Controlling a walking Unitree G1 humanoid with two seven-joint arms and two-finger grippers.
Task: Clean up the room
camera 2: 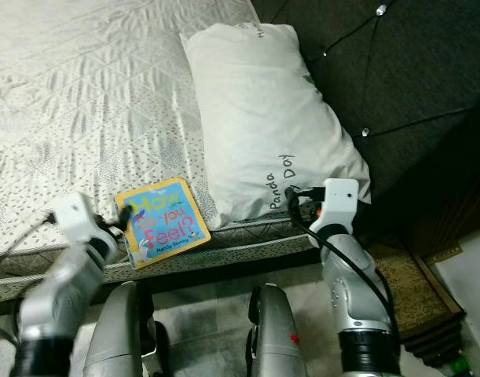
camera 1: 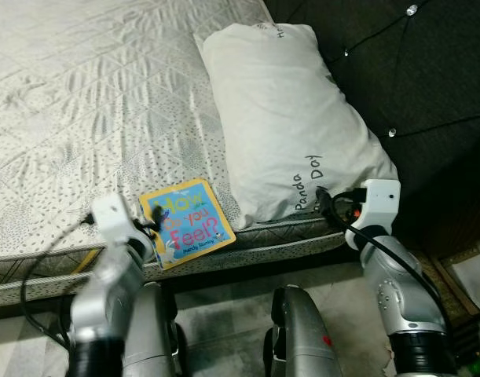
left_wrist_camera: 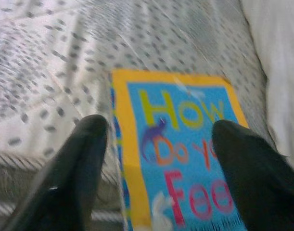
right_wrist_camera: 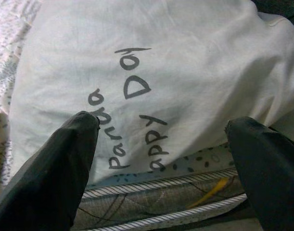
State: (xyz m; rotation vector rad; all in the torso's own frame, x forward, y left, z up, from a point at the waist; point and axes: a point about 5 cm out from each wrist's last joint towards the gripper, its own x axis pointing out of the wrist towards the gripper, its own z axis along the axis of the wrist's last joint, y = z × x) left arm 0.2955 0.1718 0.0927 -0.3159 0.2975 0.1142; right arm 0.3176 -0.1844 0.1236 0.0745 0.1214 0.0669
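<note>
A picture book (camera 1: 186,221) with a yellow border and blue cover reading "How Do You Feel?" lies flat at the mattress's front edge. My left gripper (camera 1: 155,225) is at the book's left side, open, its fingers (left_wrist_camera: 79,159) straddling the cover's near corner (left_wrist_camera: 180,159). A white pillow (camera 1: 287,118) printed "Happy Panda Day" lies lengthwise on the right of the bed. My right gripper (camera 1: 327,203) hovers at the pillow's near end (right_wrist_camera: 151,72), open, with nothing between its fingers.
The bed (camera 1: 82,94) has a pale quilted cover. A dark tufted headboard (camera 1: 412,71) runs along the right. Below the mattress edge is tiled floor with my silver legs (camera 1: 302,338). A patterned rug (camera 1: 448,275) lies at the right.
</note>
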